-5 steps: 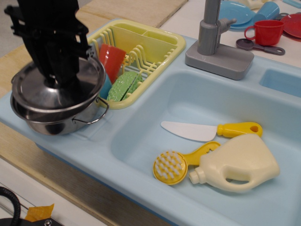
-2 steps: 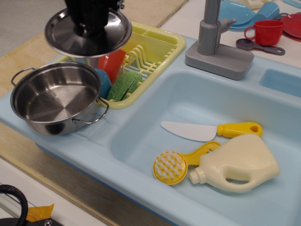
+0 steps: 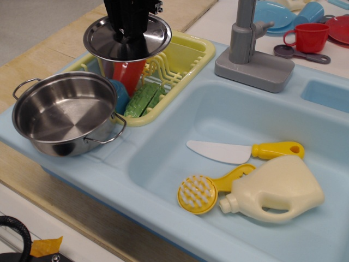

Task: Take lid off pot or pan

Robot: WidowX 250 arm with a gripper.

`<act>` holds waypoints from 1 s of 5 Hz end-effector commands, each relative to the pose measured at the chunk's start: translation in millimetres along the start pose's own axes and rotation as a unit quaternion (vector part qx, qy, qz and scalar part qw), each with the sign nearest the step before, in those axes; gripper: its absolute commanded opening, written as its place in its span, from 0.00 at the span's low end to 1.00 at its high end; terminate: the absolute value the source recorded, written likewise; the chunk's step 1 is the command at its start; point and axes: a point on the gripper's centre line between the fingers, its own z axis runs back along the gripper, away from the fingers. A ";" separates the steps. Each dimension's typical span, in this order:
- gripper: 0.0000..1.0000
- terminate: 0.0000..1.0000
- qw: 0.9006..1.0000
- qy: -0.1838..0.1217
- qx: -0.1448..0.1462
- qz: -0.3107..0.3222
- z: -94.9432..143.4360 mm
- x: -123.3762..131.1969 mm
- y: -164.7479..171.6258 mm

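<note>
The shiny steel pot point(image 3: 62, 114) stands open on the left ledge of the light blue sink unit, with a wire loop handle on each side. The round steel lid point(image 3: 127, 38) hangs in the air over the yellow dish rack point(image 3: 180, 54), up and to the right of the pot. My black gripper point(image 3: 130, 37) comes down from the top edge and is shut on the lid's centre knob, which its fingers hide. The lid is clear of the pot.
The rack holds a red cup point(image 3: 130, 73), a blue cup and a green sponge point(image 3: 143, 99). The sink basin point(image 3: 218, 117) holds a yellow-handled knife point(image 3: 240, 151), a yellow brush point(image 3: 199, 192) and a cream jug point(image 3: 278, 190). A grey tap point(image 3: 248, 52) stands behind.
The lid was lifted off the pot and carried up and to the right, from the pot to above the dish rack. The pot stayed in place and now stands open.
</note>
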 end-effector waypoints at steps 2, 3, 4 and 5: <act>1.00 0.00 0.999 -0.005 -0.022 -0.023 -7.2 7.7 13.1; 1.00 0.00 0.999 -0.005 -0.022 -0.023 -7.2 7.7 13.1; 1.00 0.00 0.999 -0.005 -0.022 -0.023 -7.2 7.7 13.1; 1.00 1.00 0.999 -0.005 -0.022 -0.023 -7.2 7.7 13.1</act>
